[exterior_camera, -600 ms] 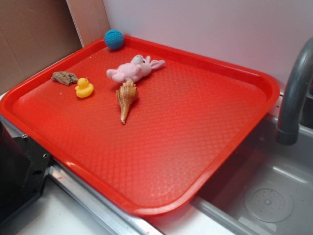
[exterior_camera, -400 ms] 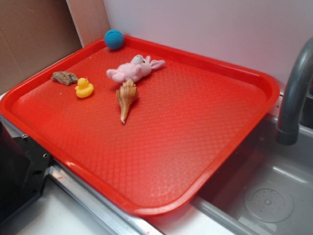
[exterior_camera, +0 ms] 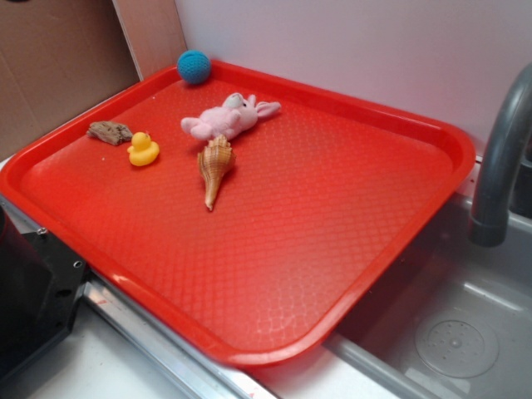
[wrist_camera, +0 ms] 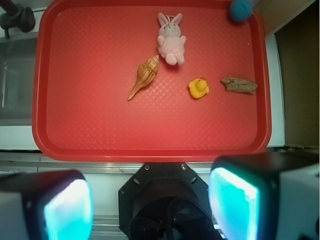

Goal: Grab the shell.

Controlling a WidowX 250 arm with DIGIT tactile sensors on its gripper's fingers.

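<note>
Nothing has moved over the last moments, so the grab is unstarted: the gripper (wrist_camera: 150, 202) hangs high with fingers spread, the shell (exterior_camera: 214, 169) lying mid-tray just near the pink bunny (exterior_camera: 226, 117).

Even, bright light; soft shadows; end effector fingers (wrist_camera: 235, 202) blurred, glowing cyan.

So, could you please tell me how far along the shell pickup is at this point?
Nothing looks done yet: the shell lies untouched on the red tray, near the pink bunny and the yellow duck. In hand: the claw hangs open, high above the tray's near edge. Left: descending over the shell, closing and lifting.
</note>
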